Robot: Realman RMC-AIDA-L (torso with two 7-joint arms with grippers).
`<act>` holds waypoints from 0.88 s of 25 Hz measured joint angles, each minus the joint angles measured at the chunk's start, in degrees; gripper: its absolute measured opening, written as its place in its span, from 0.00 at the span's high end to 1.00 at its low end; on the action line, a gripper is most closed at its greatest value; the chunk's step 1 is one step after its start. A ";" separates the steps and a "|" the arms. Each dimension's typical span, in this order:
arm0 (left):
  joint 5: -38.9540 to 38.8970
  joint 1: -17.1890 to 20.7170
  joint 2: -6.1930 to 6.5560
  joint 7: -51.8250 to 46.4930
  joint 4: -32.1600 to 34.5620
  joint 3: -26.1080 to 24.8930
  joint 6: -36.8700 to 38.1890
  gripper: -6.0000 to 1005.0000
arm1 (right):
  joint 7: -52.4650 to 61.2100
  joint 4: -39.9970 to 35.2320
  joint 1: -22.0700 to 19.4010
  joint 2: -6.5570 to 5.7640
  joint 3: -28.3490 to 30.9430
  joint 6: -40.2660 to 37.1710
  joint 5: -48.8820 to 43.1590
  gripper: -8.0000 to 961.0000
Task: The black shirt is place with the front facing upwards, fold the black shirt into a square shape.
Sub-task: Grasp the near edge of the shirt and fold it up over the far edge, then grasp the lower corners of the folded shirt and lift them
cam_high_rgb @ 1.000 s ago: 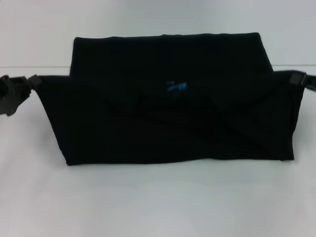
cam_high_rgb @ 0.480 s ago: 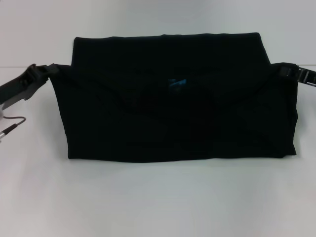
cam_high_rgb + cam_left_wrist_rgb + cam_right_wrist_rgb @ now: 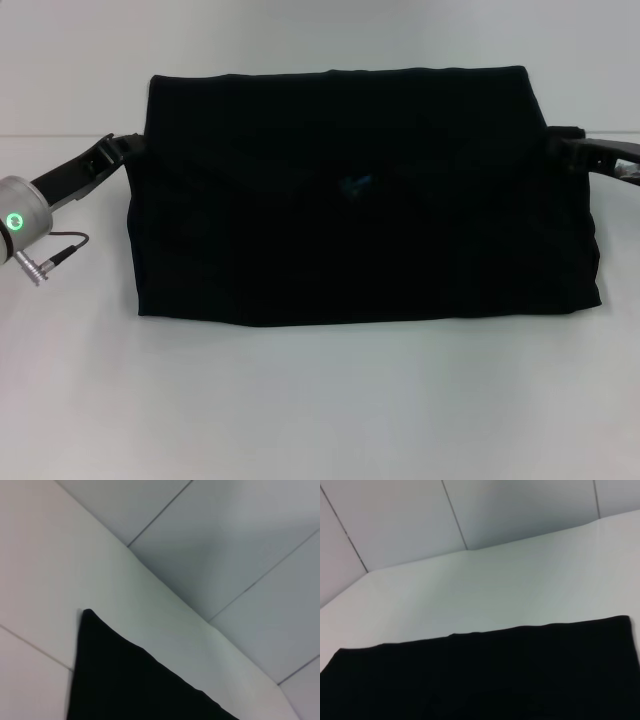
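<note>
The black shirt [image 3: 365, 200] lies on the white table as a wide folded band, its near layer turned over toward the far edge. A faint blue neck label [image 3: 355, 185] shows near the middle; the lettering is hidden. My left gripper [image 3: 122, 147] is at the shirt's left end, shut on the cloth's corner. My right gripper [image 3: 562, 141] is at the right end, shut on the other corner. Black cloth also shows in the left wrist view [image 3: 125, 680] and in the right wrist view [image 3: 485, 675]; neither shows its own fingers.
The white table [image 3: 320, 400] spreads around the shirt, with bare surface in front and at both sides. The left arm's silver wrist with a green light [image 3: 18, 222] and a cable plug [image 3: 55, 255] hangs over the table's left side.
Both grippers have carried the held edge of the shirt away from me and lower. The raised layer has flattened and the blue label is now nearly covered.
</note>
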 joint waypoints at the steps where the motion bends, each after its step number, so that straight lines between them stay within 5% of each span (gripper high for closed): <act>1: -0.19 -0.21 -0.21 0.18 -0.03 0.13 -0.73 0.83 | -0.51 0.09 0.04 0.27 -0.11 0.30 0.11 0.82; 7: -1.24 -0.26 -0.38 0.36 -0.06 0.44 -1.80 0.83 | -1.12 -0.02 -0.28 0.77 0.16 0.46 0.48 0.81; 11: -1.93 0.60 0.18 -0.59 -0.05 0.46 -0.33 0.69 | -1.25 -0.24 -2.22 0.54 1.15 -1.70 4.98 0.72; 16: -1.44 3.43 3.05 -4.64 -0.06 2.67 8.68 0.52 | -2.15 -0.30 -7.09 -1.98 1.13 -12.76 15.24 0.50; 22: -1.33 8.00 7.99 -12.62 0.50 16.47 21.57 0.31 | -13.65 -0.46 -10.61 -4.37 -2.04 -33.81 11.98 0.24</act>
